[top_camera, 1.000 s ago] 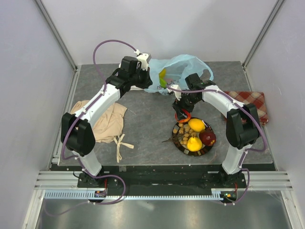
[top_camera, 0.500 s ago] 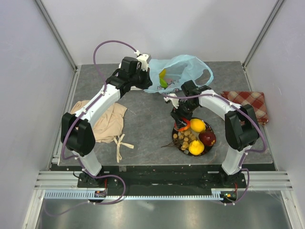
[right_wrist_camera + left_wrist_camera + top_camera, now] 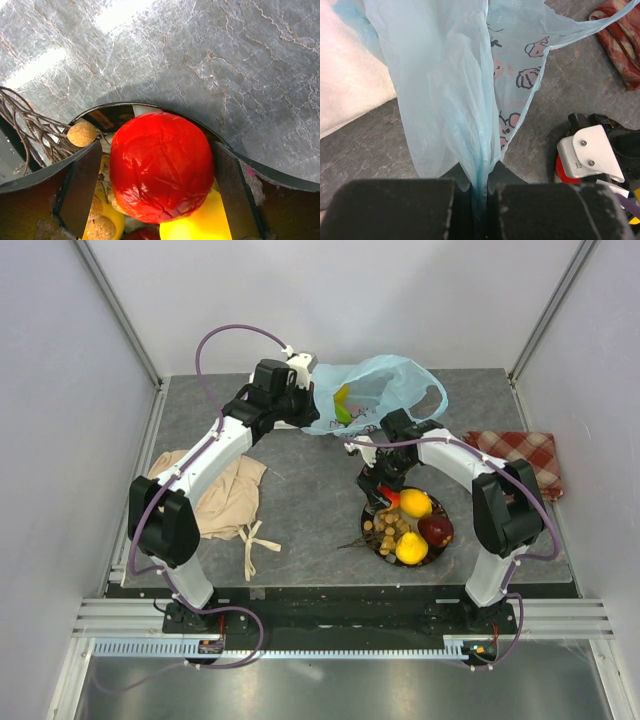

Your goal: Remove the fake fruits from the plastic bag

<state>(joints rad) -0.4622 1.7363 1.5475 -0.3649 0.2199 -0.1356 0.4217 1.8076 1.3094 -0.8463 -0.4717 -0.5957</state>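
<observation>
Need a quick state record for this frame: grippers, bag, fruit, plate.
left gripper: shut, pinching the plastic bag
right gripper: open around a red fruit, over the near rim of the dark plate
fruit contact with plate: cannot tell
on plate: two yellow fruits, red apple, tan berry cluster
in bag: yellow and green pieces show through
other: beige cloth on the left, red checked cloth on the right
</observation>
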